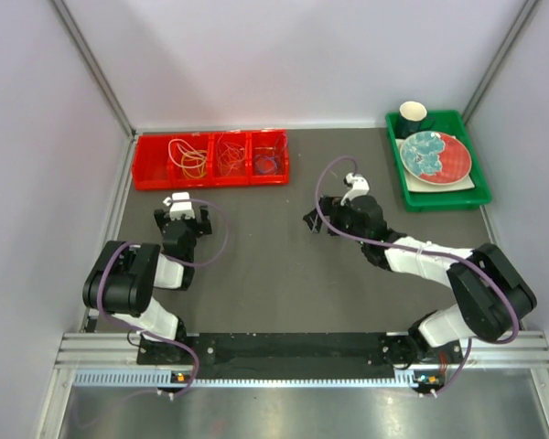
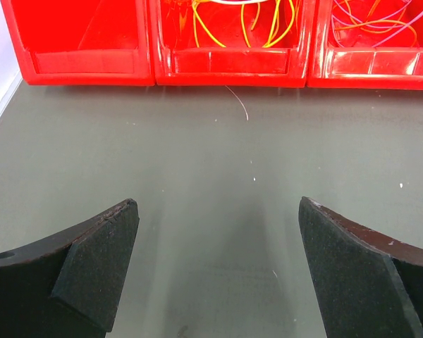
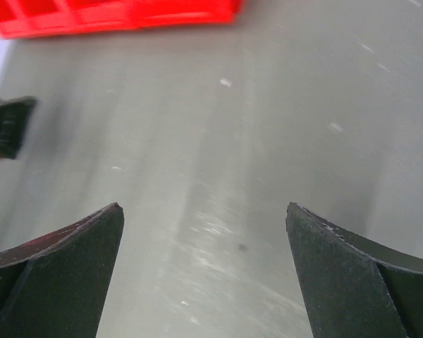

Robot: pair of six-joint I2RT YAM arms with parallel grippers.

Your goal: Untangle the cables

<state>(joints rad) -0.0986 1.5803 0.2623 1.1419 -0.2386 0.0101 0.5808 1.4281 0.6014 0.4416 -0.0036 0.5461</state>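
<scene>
Left gripper (image 2: 217,204): jaws spread wide, nothing between them but bare table (image 1: 256,265). It is aimed at the front wall of the red bin row (image 1: 151,174) and stands near it, not touching.

Right gripper (image 3: 203,208): jaws likewise spread, gripping nothing. It sits low over the middle of the table, well apart from the bins, pointing towards the left arm's side.

Cables (image 1: 221,157): all lie inside the red bin row at the far left of the table, none in either gripper. By compartment, counted from the left in the overhead view:
- second – yellow loops (image 1: 194,160) with a white one overlapping them
- third – orange-red loops (image 1: 229,157); the left wrist view also shows purple strands crossing the orange here
- fourth – purple loops (image 1: 269,163)

Whether the loops in any compartment are knotted together or merely overlapping cannot be told.

A thin pale strand (image 2: 238,102) lies on the table just in front of the second compartment.

At the far right, a green tray (image 1: 444,197) holds a red and teal plate (image 1: 435,155) and a dark cup (image 1: 413,114) – well apart from both grippers
</scene>
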